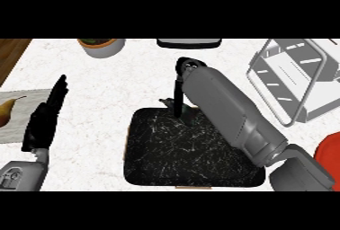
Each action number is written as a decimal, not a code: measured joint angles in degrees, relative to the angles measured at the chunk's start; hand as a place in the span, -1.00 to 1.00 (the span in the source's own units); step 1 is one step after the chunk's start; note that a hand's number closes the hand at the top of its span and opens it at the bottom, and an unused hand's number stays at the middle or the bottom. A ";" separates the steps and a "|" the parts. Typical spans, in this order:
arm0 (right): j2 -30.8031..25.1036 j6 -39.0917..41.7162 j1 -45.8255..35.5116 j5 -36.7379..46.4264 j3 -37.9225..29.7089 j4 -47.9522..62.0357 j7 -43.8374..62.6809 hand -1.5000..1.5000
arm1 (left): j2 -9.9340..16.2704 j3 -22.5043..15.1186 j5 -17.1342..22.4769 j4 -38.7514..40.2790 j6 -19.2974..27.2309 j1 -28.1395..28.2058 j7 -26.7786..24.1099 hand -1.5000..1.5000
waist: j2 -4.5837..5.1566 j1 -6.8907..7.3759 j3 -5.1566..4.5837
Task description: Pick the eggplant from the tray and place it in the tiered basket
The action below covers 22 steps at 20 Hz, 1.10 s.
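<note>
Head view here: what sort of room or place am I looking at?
Most likely a kitchen counter. A pale speckled worktop carries a black tray, a wire tiered basket at the right, a pear on a cloth at the left edge, and a small potted plant at the back.

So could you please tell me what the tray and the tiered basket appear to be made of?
The tray looks like polished black stone, perhaps marble: dark with fine white veins. The tiered basket looks like metal wire: thin, pale grey bars forming an open frame.
</note>
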 measured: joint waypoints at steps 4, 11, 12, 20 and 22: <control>0.63 -0.30 1.28 1.31 0.30 -1.19 0.52 -1.00 | -0.60 0.05 -0.76 -1.06 -0.32 0.43 1.07 0.00 | -0.03 0.10 0.00; 1.22 -1.27 3.74 1.30 0.76 -3.24 2.46 -1.00 | -1.81 0.76 -1.69 -0.97 -0.92 1.20 -0.71 0.00 | 0.03 0.31 0.00; 1.26 -1.46 3.85 1.15 0.90 -2.90 2.60 -1.00 | -1.96 0.77 -1.83 -0.85 -1.06 0.58 -0.07 0.00 | 0.07 0.41 -0.01; 1.38 -2.34 6.27 0.82 2.20 -3.26 2.75 -1.00 | -3.21 1.45 -3.05 0.56 -2.03 -0.76 -0.02 0.00 | 0.16 0.59 0.00; 1.33 -2.04 6.27 0.64 2.00 -2.77 2.49 -1.00 | -3.07 1.68 -3.43 -0.53 -2.11 -0.87 0.79 0.00 | 0.14 0.64 0.00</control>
